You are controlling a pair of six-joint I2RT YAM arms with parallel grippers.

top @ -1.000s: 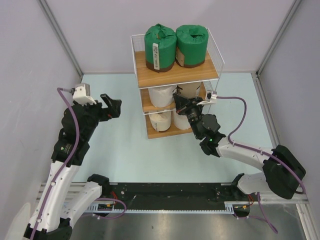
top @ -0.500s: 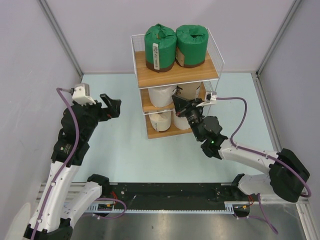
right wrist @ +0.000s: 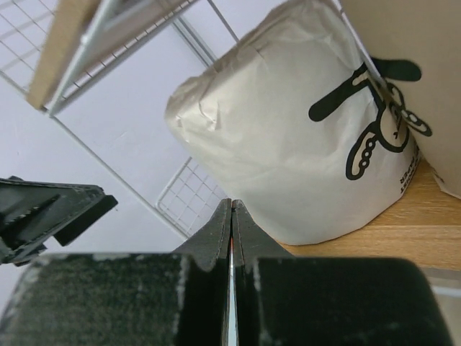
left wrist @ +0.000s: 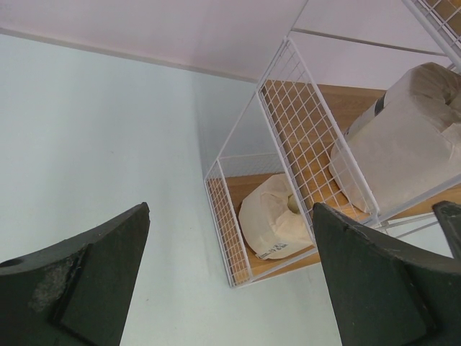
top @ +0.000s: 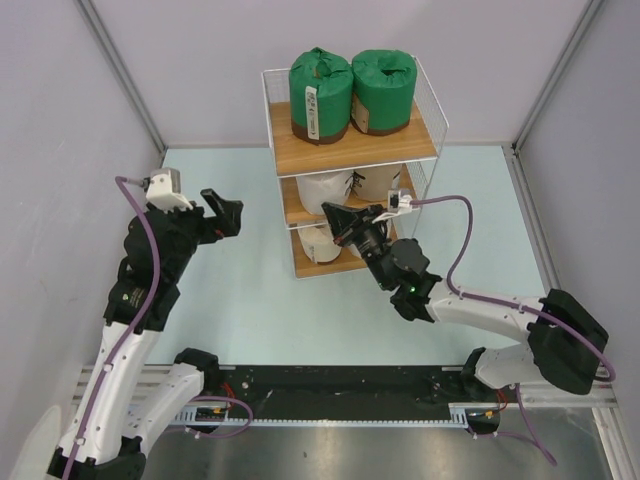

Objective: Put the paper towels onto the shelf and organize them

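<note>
Now that the right tool [top: 337,216] has backed off down-left from the middle tier, clenched on nothing, placing looks finished. Left tool [top: 224,211] hangs wide open and empty at left-centre. On the shelf [top: 300,150]: green rolls [top: 352,88] on top, cream roll [top: 325,190] and tan roll [top: 382,180] in the middle, lower cream roll [top: 318,243] on the bottom tier.
</note>
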